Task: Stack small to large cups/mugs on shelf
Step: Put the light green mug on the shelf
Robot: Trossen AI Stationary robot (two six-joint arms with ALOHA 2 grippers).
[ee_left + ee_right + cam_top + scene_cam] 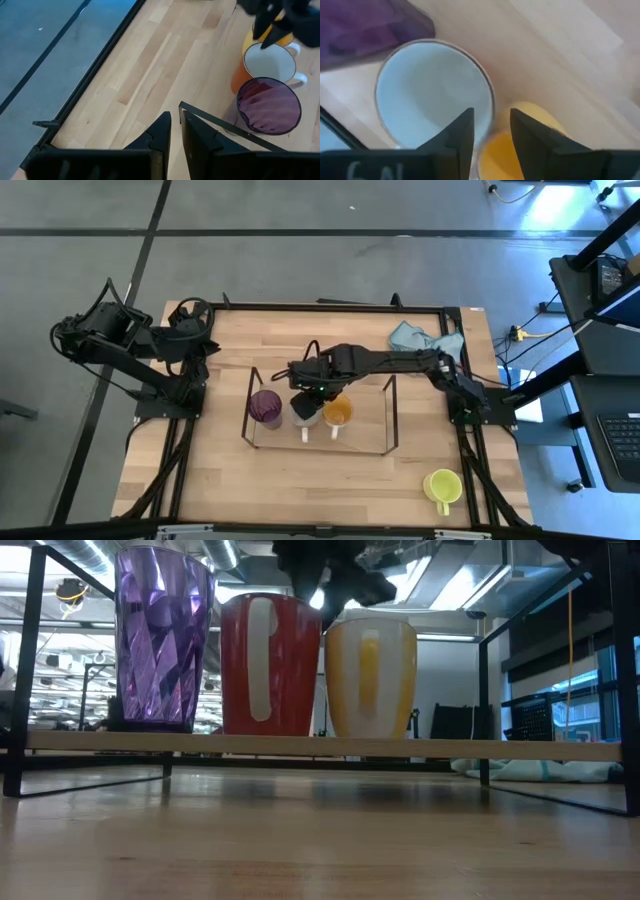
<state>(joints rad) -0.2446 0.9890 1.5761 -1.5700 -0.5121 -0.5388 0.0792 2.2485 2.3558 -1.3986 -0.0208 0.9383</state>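
Three cups stand in a row on the wire shelf [390, 420]: a dark purple cup [265, 408], a brown-orange mug with white inside [306, 416] and an orange mug [338, 414]. A yellow-green mug [441, 486] stands on the table near the right front. My right gripper [491, 132] hovers just above the two mugs, open. One finger is over the white inside, the other over the orange mug [530, 125], with the adjoining rims between them. My left gripper [172, 130] is shut and empty at the table's far left.
A light blue cloth [425, 337] lies at the far right of the table beside my right arm. The black frame [300, 307] edges the table. Bare wood lies in front of the shelf and to its left.
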